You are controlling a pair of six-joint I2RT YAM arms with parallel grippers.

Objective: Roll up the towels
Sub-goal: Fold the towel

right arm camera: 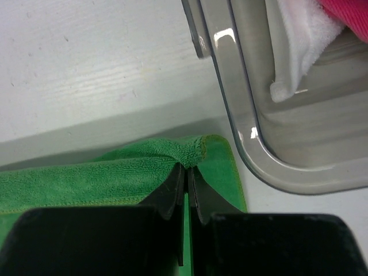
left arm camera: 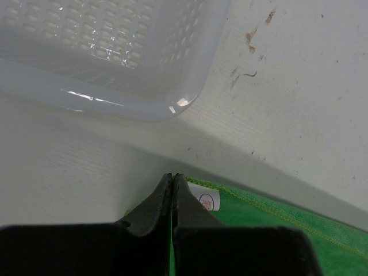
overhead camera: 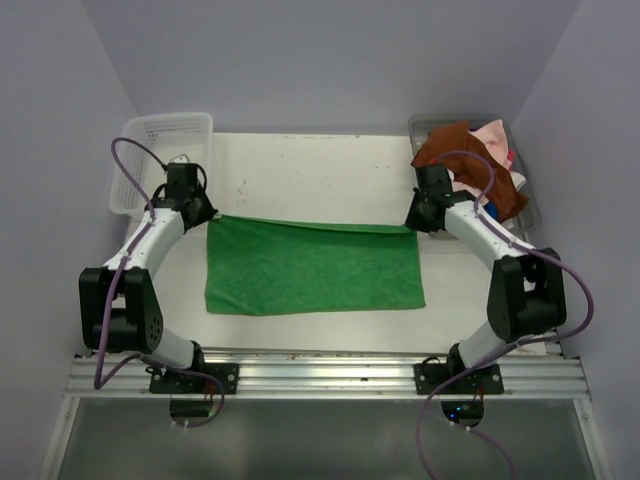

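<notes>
1. Bright green rectangular terry towel (overhead camera: 313,266) lies on the white desk (overhead camera: 310,170) with its far edge lifted.
2. Left hand (overhead camera: 203,214) pinches its far-left corner.
3. Right hand (overhead camera: 412,222) clamps the bunched far-right corner.

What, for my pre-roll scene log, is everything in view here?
green towel: one, bright green, mid-table, far edge lifted
rust brown towel: one, rust brown, heaped in tray
pale pink towel: one, pale pink, in tray
white towel: one, white, in tray
magenta towel: one, magenta, against the white one
tray: one, clear grey, far right
basket: one, white mesh, far left
table: one, white
arms: two, black and white, near edge
left tool: black, shut on green towel's far left corner
right tool: black, shut on its far right corner
</notes>
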